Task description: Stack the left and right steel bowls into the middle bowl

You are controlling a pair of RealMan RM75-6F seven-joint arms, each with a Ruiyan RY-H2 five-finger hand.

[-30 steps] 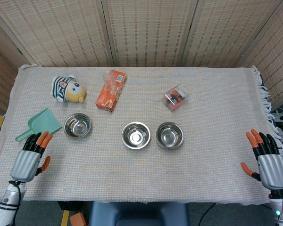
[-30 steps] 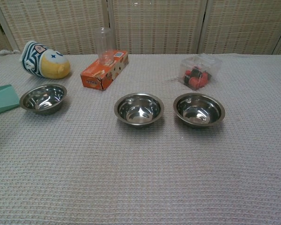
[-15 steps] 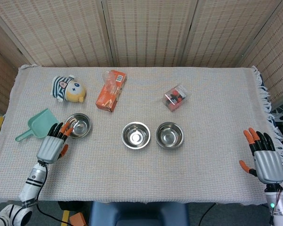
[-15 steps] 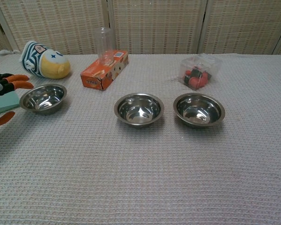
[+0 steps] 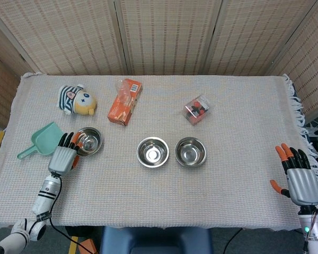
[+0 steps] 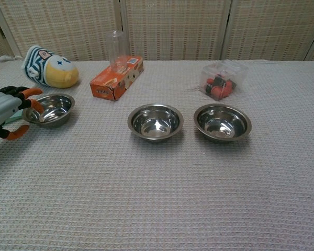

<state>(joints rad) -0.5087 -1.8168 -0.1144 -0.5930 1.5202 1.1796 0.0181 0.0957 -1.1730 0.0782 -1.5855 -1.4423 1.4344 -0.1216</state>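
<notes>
Three steel bowls stand on the cloth: the left bowl [image 5: 88,141] [image 6: 49,109], the middle bowl [image 5: 152,152] [image 6: 155,121] and the right bowl [image 5: 190,152] [image 6: 222,122]. All three are empty. My left hand [image 5: 64,155] [image 6: 9,112] sits at the left bowl's near-left rim, fingers closing on the rim. Far off at the table's right front corner, my right hand [image 5: 299,177] is open with fingers spread, outside the chest view.
A teal scoop [image 5: 44,139] lies just left of the left bowl. Behind stand a striped plush toy [image 5: 76,100], an orange box [image 5: 125,101] with a clear cup on it, and a clear tub of red things [image 5: 197,109].
My left hand has moved from the table's front left edge down and rightward to the left bowl's rim. The right hand stays in place. No bowl has moved.
</notes>
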